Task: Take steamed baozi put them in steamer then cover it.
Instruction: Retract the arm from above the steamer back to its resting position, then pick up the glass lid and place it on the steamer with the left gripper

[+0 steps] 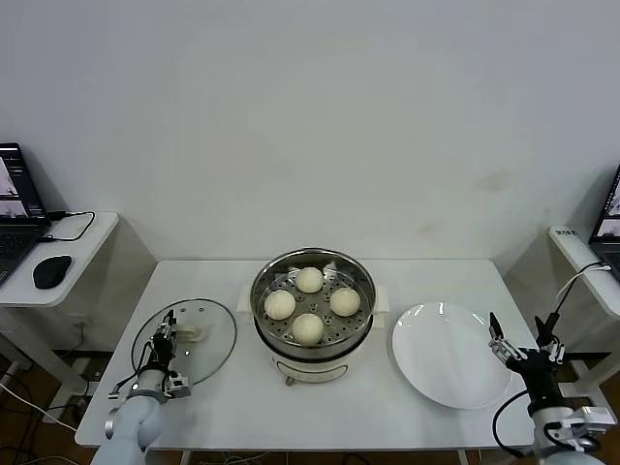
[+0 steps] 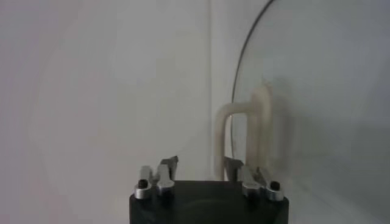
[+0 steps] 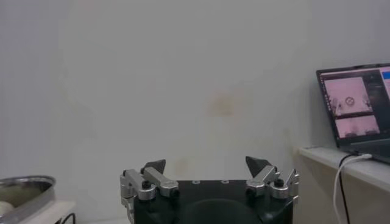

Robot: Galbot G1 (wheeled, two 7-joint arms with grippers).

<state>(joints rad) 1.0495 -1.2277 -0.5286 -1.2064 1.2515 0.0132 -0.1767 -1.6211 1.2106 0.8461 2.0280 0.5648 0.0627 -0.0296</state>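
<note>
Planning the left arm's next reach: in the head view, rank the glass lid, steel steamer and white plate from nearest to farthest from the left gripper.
1. Round clear glass lid, at the left gripper.
2. Shiny stainless-steel steamer, table centre.
3. Flat white plate, far right.

A plain white wall (image 1: 310,116) rises behind the white tabletop (image 1: 232,387). Beyond the left claw (image 1: 167,329), a side desk (image 1: 58,262) carries 1 laptop (image 1: 17,208) and 1 black mouse (image 1: 51,271). Beyond the right claw (image 1: 523,349), another desk (image 1: 581,262) carries a 2nd laptop (image 3: 356,103).
</note>
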